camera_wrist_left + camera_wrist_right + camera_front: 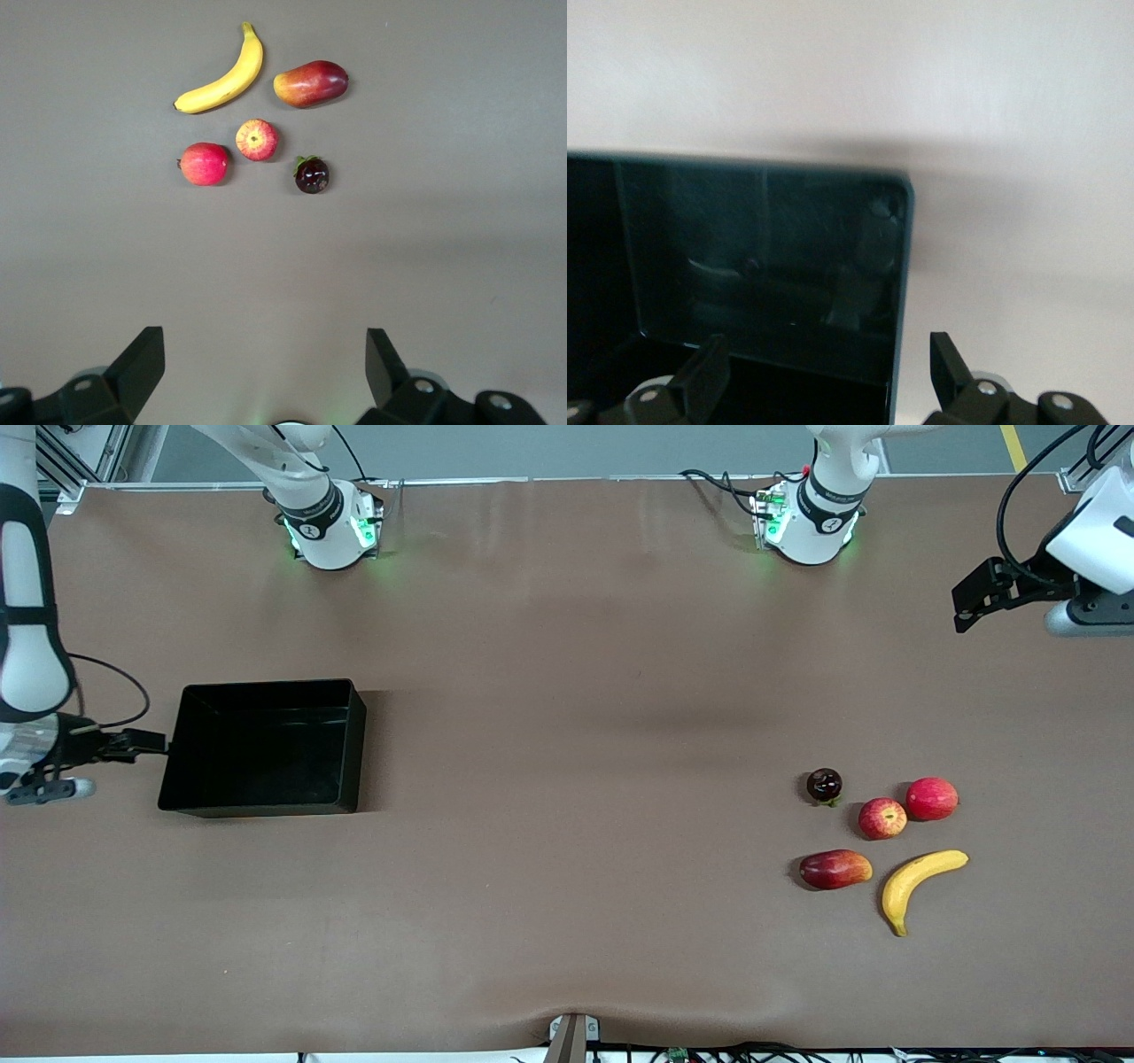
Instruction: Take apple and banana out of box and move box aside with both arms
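Banana (pixel 917 884) lies untouched; both grippers' fingers (pixel 700 381) (pixel 137 367) spread wide, holding nothing.

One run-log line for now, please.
black tray: empty | right gripper: open at tray wall | left gripper: open, waiting | banana, apple: on table

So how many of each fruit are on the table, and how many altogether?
Banana: 1
Streaked apple: 1
Plain pink-red round fruit: 1
Mango: 1
Small dark purple fruit with a green stem cap: 1
Total: 5 fruits
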